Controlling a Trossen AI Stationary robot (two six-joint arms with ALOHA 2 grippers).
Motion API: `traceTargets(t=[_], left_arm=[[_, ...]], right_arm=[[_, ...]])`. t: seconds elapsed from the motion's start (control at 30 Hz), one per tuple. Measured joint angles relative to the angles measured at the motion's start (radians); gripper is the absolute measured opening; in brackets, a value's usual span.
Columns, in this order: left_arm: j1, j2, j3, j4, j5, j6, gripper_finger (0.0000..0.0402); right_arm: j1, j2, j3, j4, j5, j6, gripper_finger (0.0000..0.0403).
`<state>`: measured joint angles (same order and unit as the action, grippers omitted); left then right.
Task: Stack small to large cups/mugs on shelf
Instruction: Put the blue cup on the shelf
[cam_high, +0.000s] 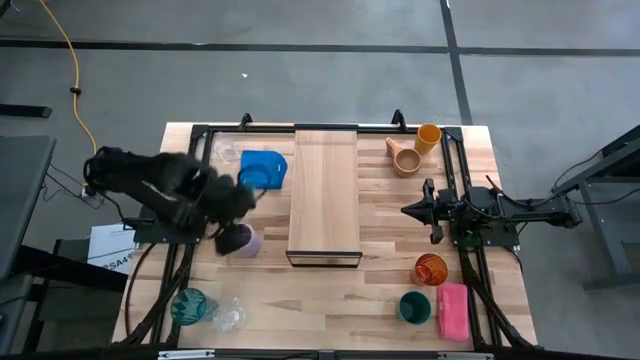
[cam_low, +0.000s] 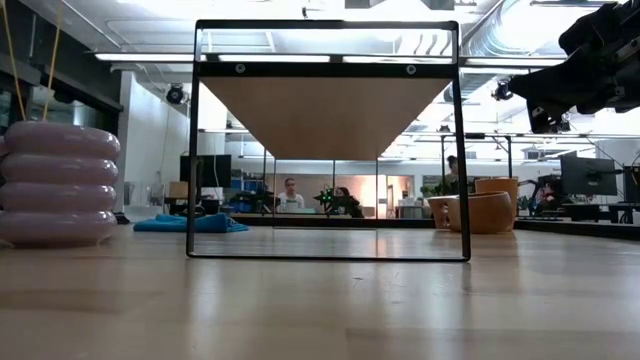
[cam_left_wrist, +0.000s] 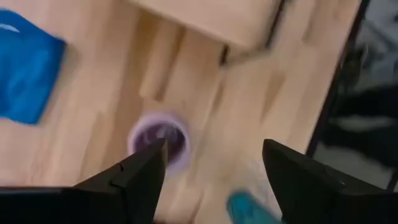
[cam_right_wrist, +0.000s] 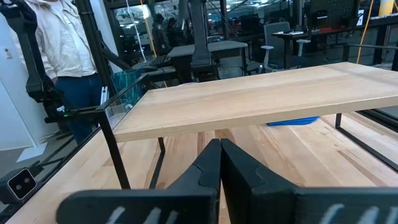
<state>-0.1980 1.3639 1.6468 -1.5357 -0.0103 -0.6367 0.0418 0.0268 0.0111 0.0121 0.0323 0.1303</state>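
Your left gripper (cam_left_wrist: 211, 163) moves with fingers spread above the lavender mug (cam_high: 243, 240), which stands on the table just off the shelf's (cam_high: 324, 190) near-left corner. Your right gripper (cam_high: 408, 210) waits pinched together beside the shelf's right edge, apart from it.

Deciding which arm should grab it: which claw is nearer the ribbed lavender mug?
Left. The left claw, open, moves high above the ribbed lavender mug. The right claw, shut, waits across the light-wood shelf, far from it.
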Motion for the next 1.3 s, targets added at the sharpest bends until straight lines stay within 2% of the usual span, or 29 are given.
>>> traceTargets(t=[0.3, 0.43, 0.6, 0.73, 0.87, 1.1, 1.3], left_arm=[[-0.470, -0.020, -0.066, -0.019, -0.159, -0.236, 0.0217], [-0.636, -0.020, -0.133, -0.024, -0.155, -0.321, 0.0203], [-0.776, -0.020, -0.235, 0.017, -0.100, -0.410, 0.0195], [-0.833, -0.020, -0.335, 0.084, -0.091, -0.466, 0.0200], [-0.829, -0.020, -0.424, 0.132, -0.080, -0.497, 0.0212], [-0.830, -0.020, -0.483, 0.242, -0.067, -0.502, 0.0227], [-0.830, -0.020, -0.533, 0.277, -0.050, -0.544, 0.0213]], right_arm=[[0.000, 0.000, 0.000, 0.000, 0.000, 0.000, 0.0000], [0.000, 0.000, 0.000, 0.000, 0.000, 0.000, 0.0000], [0.000, 0.000, 0.000, 0.000, 0.000, 0.000, 0.0000], [0.000, 0.000, 0.000, 0.000, 0.000, 0.000, 0.0000], [0.000, 0.000, 0.000, 0.000, 0.000, 0.000, 0.0000], [0.000, 0.000, 0.000, 0.000, 0.000, 0.000, 0.0000], [0.000, 0.000, 0.000, 0.000, 0.000, 0.000, 0.0000]])
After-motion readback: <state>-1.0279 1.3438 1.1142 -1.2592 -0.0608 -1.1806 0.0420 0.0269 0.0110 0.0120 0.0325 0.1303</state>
